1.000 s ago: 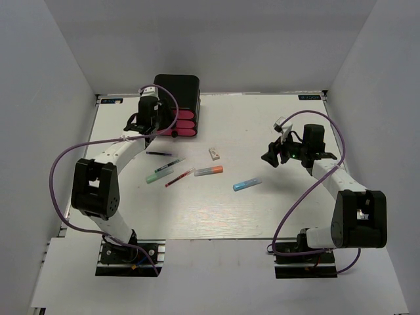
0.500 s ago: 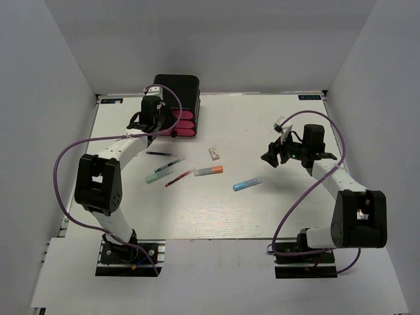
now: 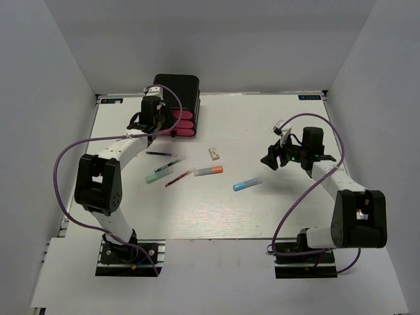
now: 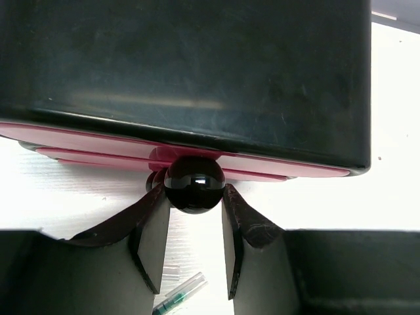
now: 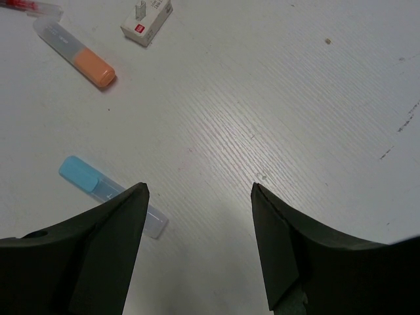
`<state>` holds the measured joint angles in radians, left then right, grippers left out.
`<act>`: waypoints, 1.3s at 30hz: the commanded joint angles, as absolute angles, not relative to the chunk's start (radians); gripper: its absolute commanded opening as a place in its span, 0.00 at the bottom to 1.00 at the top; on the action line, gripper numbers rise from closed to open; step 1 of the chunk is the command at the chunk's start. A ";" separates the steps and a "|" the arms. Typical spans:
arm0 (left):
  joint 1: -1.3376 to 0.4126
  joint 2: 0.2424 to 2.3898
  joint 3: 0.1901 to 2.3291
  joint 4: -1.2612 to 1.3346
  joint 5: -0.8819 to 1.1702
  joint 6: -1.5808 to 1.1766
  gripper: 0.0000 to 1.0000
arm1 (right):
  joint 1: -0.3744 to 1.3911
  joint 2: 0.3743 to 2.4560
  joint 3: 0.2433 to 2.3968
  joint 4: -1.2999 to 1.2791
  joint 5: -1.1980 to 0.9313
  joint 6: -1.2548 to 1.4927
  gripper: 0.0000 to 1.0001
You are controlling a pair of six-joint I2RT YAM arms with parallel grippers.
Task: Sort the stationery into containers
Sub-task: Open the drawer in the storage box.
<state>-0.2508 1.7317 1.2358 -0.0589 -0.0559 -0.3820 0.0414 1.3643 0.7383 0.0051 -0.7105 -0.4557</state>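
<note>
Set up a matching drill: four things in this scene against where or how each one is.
1 left pincer
2 right pincer
3 blue marker
4 white eraser

A open, empty
B lying just beyond orange marker
C closed on black knob
D lying nearest right pincer

Pairs: 1-C, 2-A, 3-D, 4-B

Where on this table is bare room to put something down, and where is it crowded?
Bare: the far right, beyond the right gripper; also the near strip between the blue marker and the table edge. Crowded: left-centre, from the drawer box to the mint marker.
</note>
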 commanded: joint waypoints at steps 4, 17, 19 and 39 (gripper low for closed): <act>-0.244 1.675 1.213 -0.026 -0.097 -0.354 0.05 | 0.044 1.350 0.738 0.041 -0.736 -0.463 0.70; -0.253 1.510 1.032 -0.035 -0.035 -0.344 0.03 | 0.046 1.350 0.739 0.028 -0.750 -0.479 0.70; -0.253 1.480 1.017 -0.035 -0.023 -0.334 0.03 | 0.046 1.355 0.745 0.028 -0.756 -0.477 0.70; -0.253 1.303 0.924 -0.078 -0.049 -0.344 0.89 | 0.270 1.570 0.992 -0.051 -0.626 -0.401 0.74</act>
